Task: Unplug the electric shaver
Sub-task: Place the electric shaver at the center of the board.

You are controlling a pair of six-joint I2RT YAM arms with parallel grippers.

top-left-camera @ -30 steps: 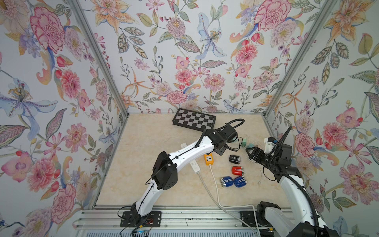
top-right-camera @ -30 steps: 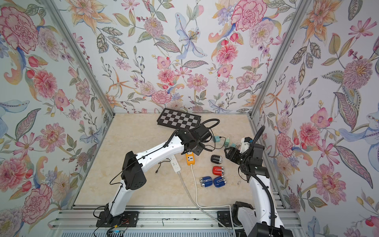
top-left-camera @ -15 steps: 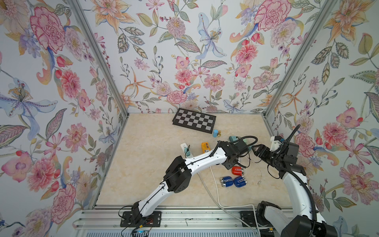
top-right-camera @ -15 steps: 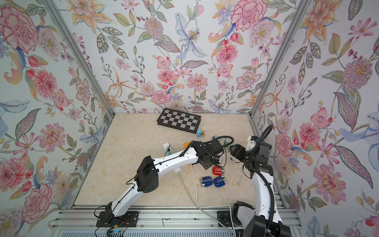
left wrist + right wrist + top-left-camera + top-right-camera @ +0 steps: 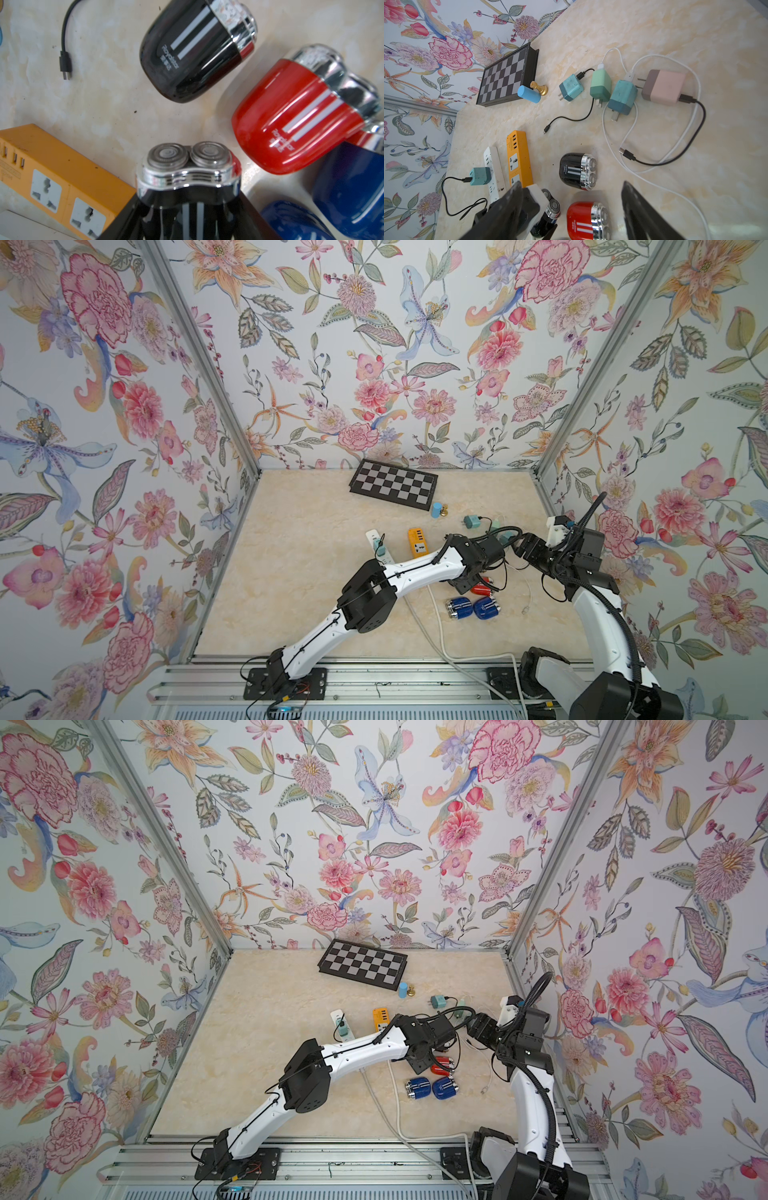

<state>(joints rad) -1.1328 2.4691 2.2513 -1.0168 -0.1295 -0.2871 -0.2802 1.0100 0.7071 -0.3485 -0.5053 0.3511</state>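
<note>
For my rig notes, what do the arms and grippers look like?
Left arm and right arm: white shells, black joints, thin black cables; both have a ribbed black hose. Left gripper and right gripper have black fingers.

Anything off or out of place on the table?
No damage visible. Loose charger cables loop over one another beside four unplugged chargers; a lone gold chess piece and blue cylinder sit off the chessboard. White power strip shows dark specks.

Top views overhead; wrist views share red shaver (image 5: 291, 128) (image 5: 581, 218).
</note>
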